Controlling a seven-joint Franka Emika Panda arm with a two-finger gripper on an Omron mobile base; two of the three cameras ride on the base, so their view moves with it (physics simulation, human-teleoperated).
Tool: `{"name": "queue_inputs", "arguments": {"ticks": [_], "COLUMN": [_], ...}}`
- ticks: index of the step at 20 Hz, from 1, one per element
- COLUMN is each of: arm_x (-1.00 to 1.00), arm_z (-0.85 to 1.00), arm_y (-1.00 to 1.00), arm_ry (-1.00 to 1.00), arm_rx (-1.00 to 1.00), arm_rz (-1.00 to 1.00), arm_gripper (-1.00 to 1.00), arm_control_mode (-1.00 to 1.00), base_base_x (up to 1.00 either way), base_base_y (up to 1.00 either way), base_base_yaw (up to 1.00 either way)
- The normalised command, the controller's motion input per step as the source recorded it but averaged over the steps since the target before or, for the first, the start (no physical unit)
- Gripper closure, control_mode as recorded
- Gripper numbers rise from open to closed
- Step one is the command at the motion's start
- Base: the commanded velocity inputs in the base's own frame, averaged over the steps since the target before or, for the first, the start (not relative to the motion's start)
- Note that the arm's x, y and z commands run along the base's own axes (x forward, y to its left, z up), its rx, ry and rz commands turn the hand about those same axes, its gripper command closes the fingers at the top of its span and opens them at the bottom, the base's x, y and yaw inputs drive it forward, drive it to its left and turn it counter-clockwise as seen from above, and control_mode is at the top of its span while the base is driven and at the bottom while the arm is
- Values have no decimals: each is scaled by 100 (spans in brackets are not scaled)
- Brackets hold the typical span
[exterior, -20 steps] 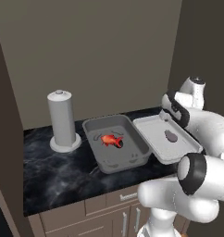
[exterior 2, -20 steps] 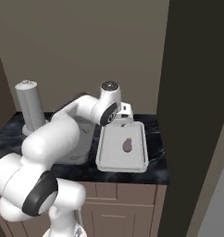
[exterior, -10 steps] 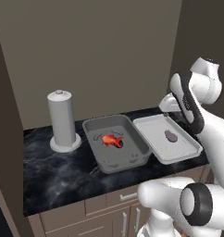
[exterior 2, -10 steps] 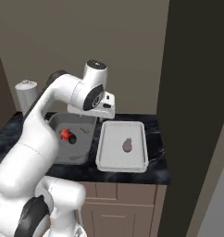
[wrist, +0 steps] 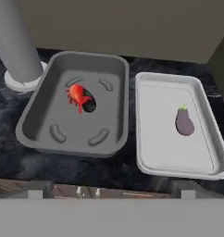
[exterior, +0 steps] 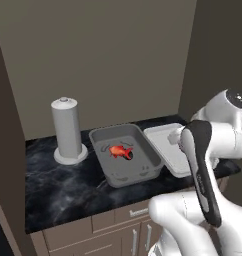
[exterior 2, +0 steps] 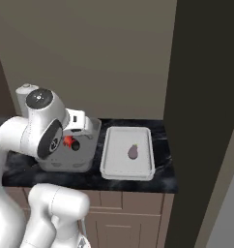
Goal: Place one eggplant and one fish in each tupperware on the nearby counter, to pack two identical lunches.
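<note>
The pincer (exterior 2: 82, 127) stood with its jaws spread wide and nothing between them, raised above the front edge of the table (exterior: 53, 185), looking down over both containers. Taking the tall grey cylinder (exterior: 66, 131) at the back of the table as landmark: the grey tupperware (wrist: 44, 118) sat just beside its base, and the white tupperware (wrist: 153, 157) lay beyond that, farther from the cylinder, the two rims nearly touching.

The fish (wrist: 77, 95) lay inside the grey tupperware, toward the end nearest the cylinder. A dark rounded patch showed against it; whether it was an eggplant could not be determined. The eggplant (wrist: 183, 122), small and purple, lay in the white tupperware, on the side farthest from the cylinder, with no fish beside it.

Judgement: the white tupperware lacked a fish, so packing was incomplete, and the pincer was between placements. No spare fish was seen on the table. The next move would likely call for fetching one from elsewhere, then lowering it into the white tupperware clear of the eggplant.
</note>
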Motion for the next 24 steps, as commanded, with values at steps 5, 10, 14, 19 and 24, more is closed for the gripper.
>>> {"name": "queue_inputs", "arguments": {"ticks": [5, 10, 14, 19, 24], "arm_x": [-100, -38, 0, 0, 0], "arm_z": [47, 23, 0, 0, 0], "arm_y": [-3, 0, 0, 0, 0], "arm_ry": [-25, -3, 0, 0, 0], "arm_rx": [-4, -1, 0, 0, 0], "arm_rz": [0, 0, 0, 0, 0], "arm_gripper": [-100, -100, -100, -100, -100], "arm_control_mode": [-100, 100, 100, 100, 100], "base_base_x": [0, -58, -100, -100, -100], "base_base_y": [0, 0, 3, 0, 0], "base_base_yaw": [0, 0, 1, 2, 6]}}
